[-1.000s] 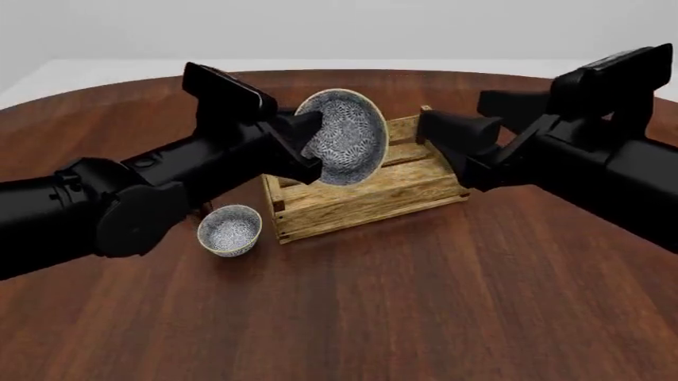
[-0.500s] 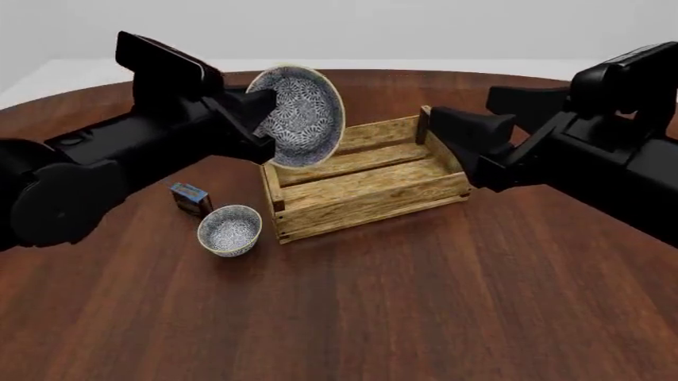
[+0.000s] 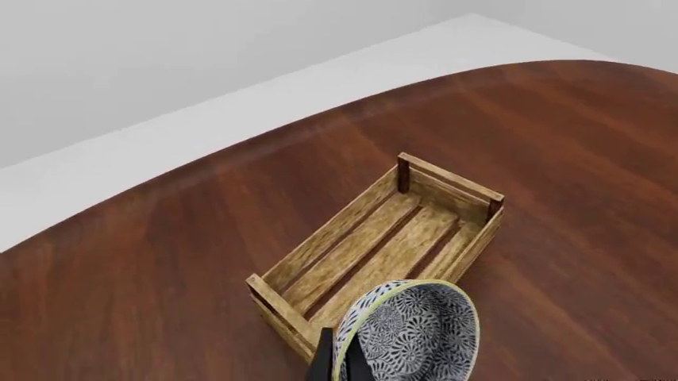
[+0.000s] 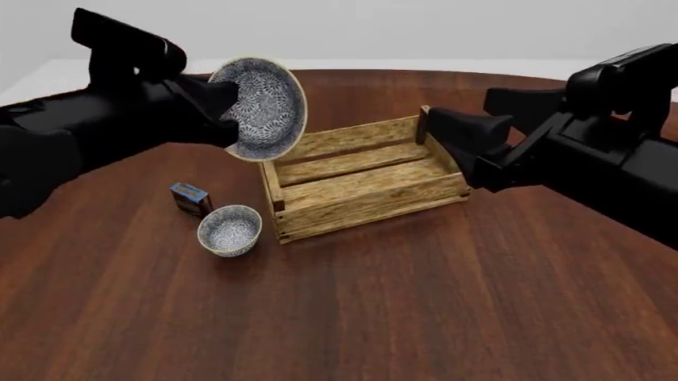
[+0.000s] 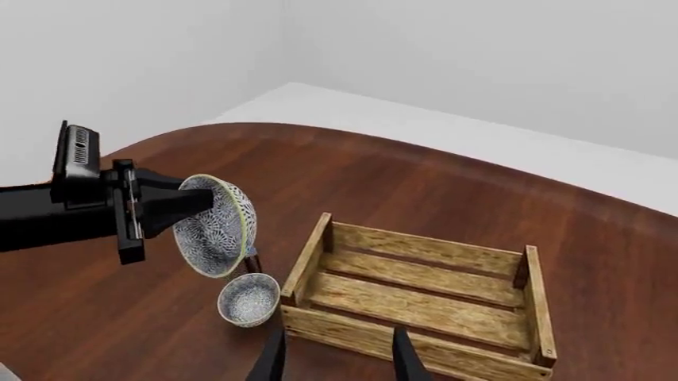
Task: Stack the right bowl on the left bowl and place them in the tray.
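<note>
My left gripper (image 4: 225,113) is shut on the rim of the right bowl (image 4: 260,107), a white speckled bowl held high and tipped on its side, above the table just left of the tray's far left corner. The left wrist view shows that bowl (image 3: 415,333) close up in the gripper (image 3: 339,367). The left bowl (image 4: 230,229) sits upright on the table by the tray's near left corner. The wooden slatted tray (image 4: 360,211) holds nothing. My right gripper (image 4: 433,133) hovers open at the tray's right end, its fingers (image 5: 273,361) apart with nothing between them.
A small blue-and-red box (image 4: 190,198) stands just behind the left bowl. From the right wrist view the tray (image 5: 424,295), the left bowl (image 5: 250,299) and the held bowl (image 5: 215,226) all show. The round table's far edge curves behind the tray.
The left arm has carried the tilted bowl up and to the left, from over the tray to beyond its left end, uncovering the small box. The right arm has barely moved.
</note>
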You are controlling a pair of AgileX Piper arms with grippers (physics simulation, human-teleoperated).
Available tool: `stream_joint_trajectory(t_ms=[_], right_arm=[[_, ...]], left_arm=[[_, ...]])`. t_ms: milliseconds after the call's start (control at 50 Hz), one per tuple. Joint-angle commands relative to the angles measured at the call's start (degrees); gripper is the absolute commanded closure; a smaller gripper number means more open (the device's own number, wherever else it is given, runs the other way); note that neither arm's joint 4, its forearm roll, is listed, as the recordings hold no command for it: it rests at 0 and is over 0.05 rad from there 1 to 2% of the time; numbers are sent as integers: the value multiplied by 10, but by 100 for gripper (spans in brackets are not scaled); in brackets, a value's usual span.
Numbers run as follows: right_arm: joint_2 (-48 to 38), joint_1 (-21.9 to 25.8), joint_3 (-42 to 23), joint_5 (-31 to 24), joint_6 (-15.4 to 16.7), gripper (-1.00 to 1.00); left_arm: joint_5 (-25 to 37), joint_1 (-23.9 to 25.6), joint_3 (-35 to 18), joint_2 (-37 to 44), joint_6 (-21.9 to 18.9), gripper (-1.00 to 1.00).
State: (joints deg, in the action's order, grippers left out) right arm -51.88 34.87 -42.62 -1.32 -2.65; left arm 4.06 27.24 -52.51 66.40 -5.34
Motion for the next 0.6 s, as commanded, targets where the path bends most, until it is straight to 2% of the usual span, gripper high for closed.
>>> stream_joint_trajectory(t_ms=[20, 140, 160, 200, 280, 380, 420, 440, 580, 600], right_arm=[[5, 0, 0, -2, -1, -100], [9, 0, 0, -4, -1, -100], [10, 0, 0, -5, -2, -100], [14, 0, -1, -7, -2, -100], [16, 0, -1, -9, -2, -100], [17, 1, 0, -9, -2, -100], [17, 2, 0, -9, -2, -100], [17, 2, 0, -9, -2, -100], [20, 1, 1, -10, -3, -100], [20, 1, 1, -10, -3, -100]], left_arm=[[74, -23, -34, -9, 4, 100], [133, -39, -55, -19, 10, 100], [146, -32, -57, -10, 25, 100], [165, -31, -59, 1, 27, 100], [177, -67, -64, -1, 14, 100], [180, -76, -50, 3, 22, 100], [199, -79, -65, 8, 24, 100], [205, -76, -67, 13, 41, 100], [228, -105, -79, 43, 51, 100], [233, -101, -79, 47, 64, 100]])
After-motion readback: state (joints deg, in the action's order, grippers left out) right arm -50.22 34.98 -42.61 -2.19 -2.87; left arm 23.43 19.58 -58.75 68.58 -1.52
